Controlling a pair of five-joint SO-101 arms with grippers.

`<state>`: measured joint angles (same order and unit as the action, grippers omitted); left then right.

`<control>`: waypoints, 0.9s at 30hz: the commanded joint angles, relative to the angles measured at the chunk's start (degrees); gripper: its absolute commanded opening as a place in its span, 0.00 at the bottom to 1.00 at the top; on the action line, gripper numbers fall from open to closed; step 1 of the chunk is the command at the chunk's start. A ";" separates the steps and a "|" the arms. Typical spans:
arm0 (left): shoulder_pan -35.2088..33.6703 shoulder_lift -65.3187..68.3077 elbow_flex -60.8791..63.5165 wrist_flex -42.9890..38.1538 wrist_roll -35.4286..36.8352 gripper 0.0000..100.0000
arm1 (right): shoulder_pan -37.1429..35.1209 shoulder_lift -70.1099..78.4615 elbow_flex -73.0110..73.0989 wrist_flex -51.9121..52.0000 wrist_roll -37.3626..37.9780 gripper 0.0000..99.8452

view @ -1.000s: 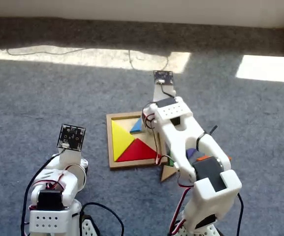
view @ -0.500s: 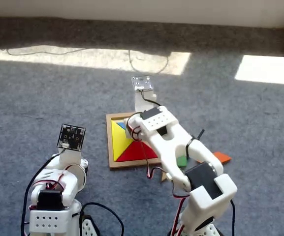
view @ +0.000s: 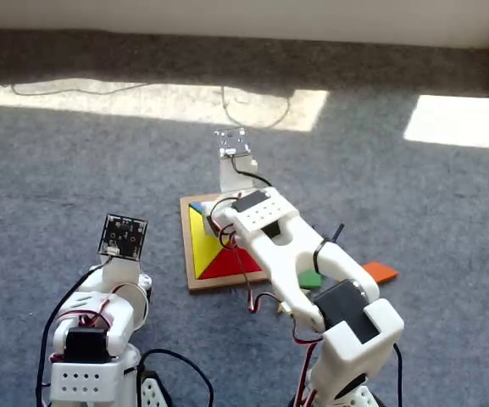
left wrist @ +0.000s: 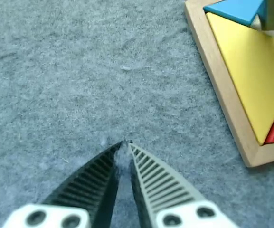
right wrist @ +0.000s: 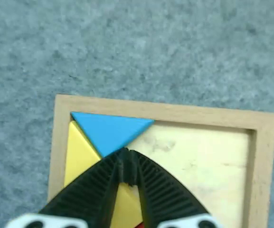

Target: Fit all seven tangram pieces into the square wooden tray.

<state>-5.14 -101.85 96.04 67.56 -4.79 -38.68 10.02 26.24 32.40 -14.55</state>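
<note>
The square wooden tray is seen lying flat on the grey carpet, between the two arms and a little ahead of them. Three pieces are set inside it. A blue triangle is placed in one corner, with its long edge along the rim. A large yellow triangle is laid against it, touching, and a red triangle is fitted beside the yellow one toward the near edge. The remaining floor of the tray is bare wood.

The right gripper is held over the tray, with its jaws closed together and nothing caught between them. Its tips are found at the point of the blue triangle, where this piece meets the yellow one. It seems that the tips rest on the pieces, but contact cannot be confirmed from these views.

The left gripper is kept low above the carpet, beside the tray and apart from it. Its jaws are drawn narrow, meeting at the tips, and nothing is held.

Two more pieces are seen outside the tray, on the carpet on the right arm's side. A green piece is partly covered by that arm, and an orange piece is lying farther out.
</note>
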 commanded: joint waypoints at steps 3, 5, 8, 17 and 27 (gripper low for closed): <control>-0.84 -2.33 1.19 0.18 -0.18 0.01 | -2.33 -3.03 -0.40 -2.77 0.35 0.01; -0.84 -2.33 1.19 0.18 -0.18 0.01 | -2.07 -3.56 -0.40 -2.68 0.35 0.01; -0.84 -2.33 1.19 0.18 -0.18 0.01 | -1.19 -6.99 -0.04 1.27 0.44 0.01; -0.84 -2.33 1.19 0.18 -0.18 0.01 | 8.22 -24.75 0.22 20.44 0.44 0.01; -0.84 -2.33 1.19 0.00 -0.18 0.01 | 18.24 -29.05 0.13 36.26 0.26 0.12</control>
<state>-5.14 -101.85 96.04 67.56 -4.79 -23.38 -16.18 26.33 65.19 -14.55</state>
